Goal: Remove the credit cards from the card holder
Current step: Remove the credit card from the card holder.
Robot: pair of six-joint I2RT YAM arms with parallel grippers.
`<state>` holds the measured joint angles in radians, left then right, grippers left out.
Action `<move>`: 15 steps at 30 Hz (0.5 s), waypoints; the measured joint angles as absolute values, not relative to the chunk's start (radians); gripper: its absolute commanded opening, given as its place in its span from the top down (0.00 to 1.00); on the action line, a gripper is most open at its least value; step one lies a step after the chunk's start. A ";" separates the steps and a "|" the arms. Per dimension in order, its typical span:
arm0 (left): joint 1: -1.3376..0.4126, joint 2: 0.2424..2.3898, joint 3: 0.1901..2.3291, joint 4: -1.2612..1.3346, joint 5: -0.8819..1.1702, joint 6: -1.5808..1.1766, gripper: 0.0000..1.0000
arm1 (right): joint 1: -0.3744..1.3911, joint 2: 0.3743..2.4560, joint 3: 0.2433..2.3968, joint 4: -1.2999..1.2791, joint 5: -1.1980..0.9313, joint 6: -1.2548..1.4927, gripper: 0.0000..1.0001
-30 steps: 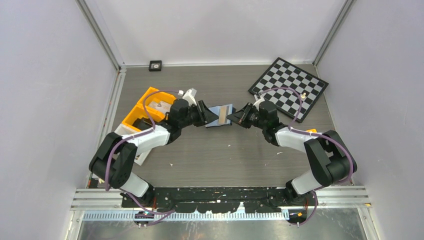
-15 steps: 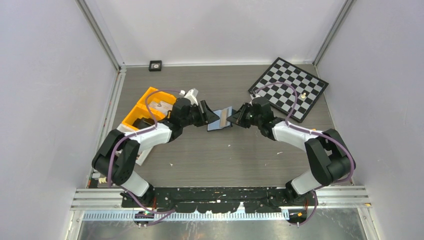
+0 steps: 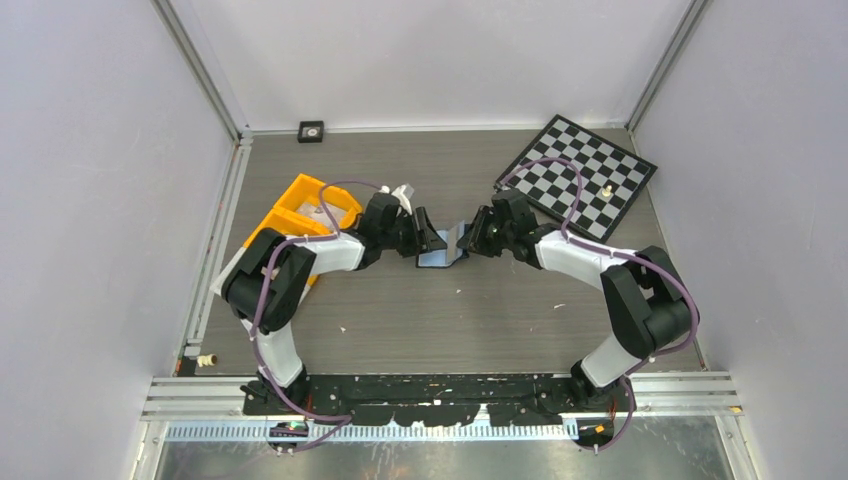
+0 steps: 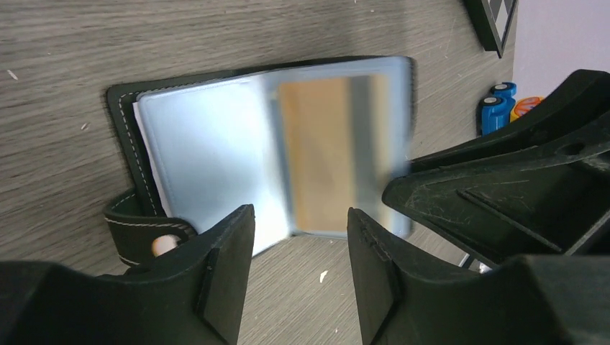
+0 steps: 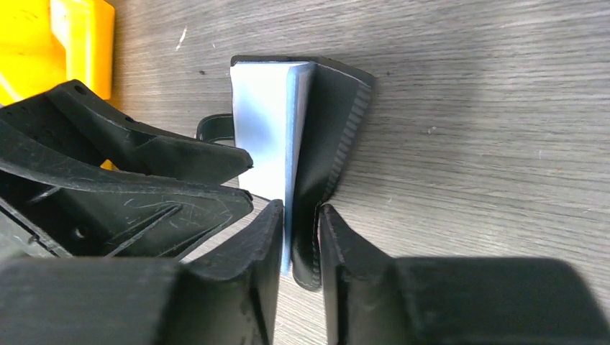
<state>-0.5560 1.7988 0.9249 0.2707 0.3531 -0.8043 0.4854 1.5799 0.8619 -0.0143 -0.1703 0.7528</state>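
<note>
The black card holder (image 3: 441, 253) lies open at the table's middle, its grey-blue inside up. In the left wrist view the holder (image 4: 126, 136) shows a pale blue page and an orange-tan card (image 4: 321, 159) in the raised right flap. My right gripper (image 5: 300, 237) is slightly open around the holder's right flap (image 5: 332, 129), which stands upright; it shows in the top view (image 3: 473, 238). My left gripper (image 4: 301, 277) is open just at the holder's near edge, touching nothing; it shows in the top view (image 3: 425, 236).
An orange bin (image 3: 300, 215) stands at the left behind the left arm. A chessboard (image 3: 580, 175) lies at the back right. A small black square (image 3: 311, 131) sits at the back wall. Small debris lies on the table.
Both grippers have moved lower over the holder. The right gripper has lifted the right flap more upright. The left arm has swung inward toward the holder.
</note>
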 measured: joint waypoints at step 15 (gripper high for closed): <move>-0.556 1.847 0.987 0.214 0.365 -0.770 0.96 | 0.485 1.590 0.864 0.010 -0.189 0.761 0.56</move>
<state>-0.5560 1.8465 0.9874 0.2138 0.3653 -0.7704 0.4854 1.5902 0.8639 0.0105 -0.1886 0.7612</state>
